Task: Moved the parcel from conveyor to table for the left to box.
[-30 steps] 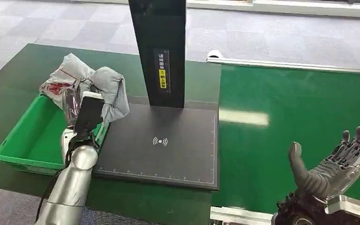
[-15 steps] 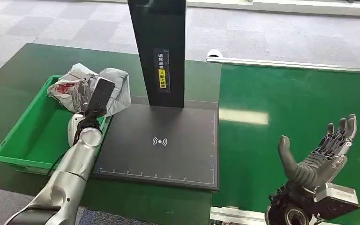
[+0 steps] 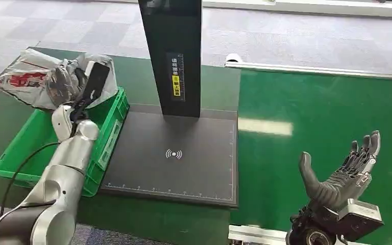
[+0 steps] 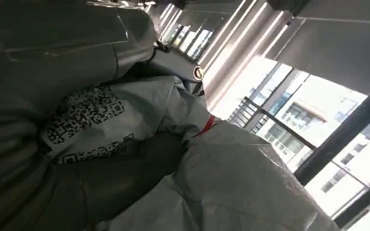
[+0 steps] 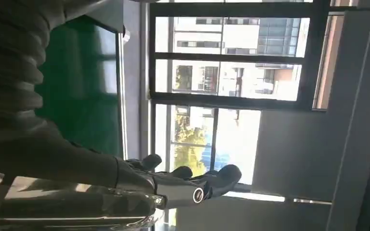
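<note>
crumpled grey parcel (image 3: 35, 81) (red print) above green box (image 3: 109, 133).

Wireless symbol on scanner pad (image 3: 173, 158)

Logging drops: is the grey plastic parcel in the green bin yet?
Out: left hand holds the crumpled grey plastic parcel above the green plastic bin's far rim.

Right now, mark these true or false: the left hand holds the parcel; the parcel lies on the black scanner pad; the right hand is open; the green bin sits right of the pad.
1. The left hand holds the parcel. True.
2. The parcel lies on the black scanner pad. False: it is held up over the far end of the green bin.
3. The right hand is open. True.
4. The green bin sits right of the pad. False: it sits to the pad's left.
</note>
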Available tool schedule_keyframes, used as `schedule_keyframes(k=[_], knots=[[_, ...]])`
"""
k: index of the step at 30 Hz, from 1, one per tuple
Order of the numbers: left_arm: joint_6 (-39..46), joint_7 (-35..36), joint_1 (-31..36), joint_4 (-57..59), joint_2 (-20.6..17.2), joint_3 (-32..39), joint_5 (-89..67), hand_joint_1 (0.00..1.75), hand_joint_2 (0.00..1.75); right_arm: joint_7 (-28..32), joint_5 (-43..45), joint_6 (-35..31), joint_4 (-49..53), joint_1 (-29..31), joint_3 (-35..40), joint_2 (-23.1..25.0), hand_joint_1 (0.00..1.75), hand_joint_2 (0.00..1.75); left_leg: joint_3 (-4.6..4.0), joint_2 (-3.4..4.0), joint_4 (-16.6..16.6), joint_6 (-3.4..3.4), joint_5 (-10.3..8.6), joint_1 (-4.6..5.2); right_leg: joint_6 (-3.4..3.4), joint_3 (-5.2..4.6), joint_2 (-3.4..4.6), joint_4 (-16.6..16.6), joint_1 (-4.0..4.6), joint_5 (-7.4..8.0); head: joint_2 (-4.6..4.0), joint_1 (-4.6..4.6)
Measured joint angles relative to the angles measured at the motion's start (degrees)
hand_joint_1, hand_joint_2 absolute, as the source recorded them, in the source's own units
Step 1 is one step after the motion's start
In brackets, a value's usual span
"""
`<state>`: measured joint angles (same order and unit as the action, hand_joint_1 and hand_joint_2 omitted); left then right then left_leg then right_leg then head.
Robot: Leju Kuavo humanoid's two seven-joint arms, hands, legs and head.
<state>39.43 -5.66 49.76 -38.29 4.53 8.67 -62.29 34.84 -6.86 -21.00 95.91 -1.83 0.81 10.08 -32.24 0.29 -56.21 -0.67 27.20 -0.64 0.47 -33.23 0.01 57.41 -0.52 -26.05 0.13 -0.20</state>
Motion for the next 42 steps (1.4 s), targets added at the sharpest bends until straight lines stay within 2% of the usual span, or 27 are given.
schedule_keyframes(k=[7, 8, 9, 16, 42], knots=[[0.0, -0.6, 0.6, 0.5, -0.1, 3.4, -1.8, 1.75, 1.75, 0.0, 0.0, -0.2, -0.2, -0.2, 0.4, -0.3, 0.0, 1.75, -0.01, 0.0, 0.0, 0.0, 0.0, 0.01, 0.0, 0.0, 0.01, 0.0, -0.01, 0.0, 0.0, 0.0], [0.0, -0.7, 0.8, 0.5, -0.1, 4.0, -1.9, 1.1, 1.75, 0.0, 0.0, -0.3, -0.2, -0.2, 0.4, -0.3, 0.0, 1.75, -0.01, 0.0, 0.0, 0.0, 0.0, 0.01, 0.0, 0.0, 0.01, 0.0, -0.01, 0.0, 0.0, -0.02], [0.0, -0.8, 1.1, 0.5, -0.1, 4.6, -1.9, 0.0, 1.75, 0.0, 0.0, -0.4, -0.2, -0.3, 0.4, -0.3, 0.0, 1.75, -0.01, -0.01, 0.0, 0.0, 0.0, 0.01, 0.0, 0.0, 0.0, 0.0, -0.01, 0.0, 0.0, 0.0], [0.0, -2.5, 2.7, 2.8, -0.2, 7.1, -2.3, 0.0, 1.75, -0.4, 0.2, -0.7, -0.2, -0.9, 0.4, -0.5, 0.0, 1.75, -0.01, -0.01, 0.0, 0.0, 0.0, 0.0, 0.0, -0.01, 0.0, 0.0, 0.0, 0.0, 0.0, -0.02], [0.0, -4.4, 2.8, 5.7, 0.3, 8.5, 0.6, 0.0, 1.75, -0.6, 0.0, -0.4, -0.2, -1.1, 0.4, -0.7, 0.0, 1.75, -0.01, -0.01, 0.0, 0.0, 0.0, 0.01, 0.0, 0.0, 0.0, 0.0, 0.0, 0.0, 0.0, 0.0]])
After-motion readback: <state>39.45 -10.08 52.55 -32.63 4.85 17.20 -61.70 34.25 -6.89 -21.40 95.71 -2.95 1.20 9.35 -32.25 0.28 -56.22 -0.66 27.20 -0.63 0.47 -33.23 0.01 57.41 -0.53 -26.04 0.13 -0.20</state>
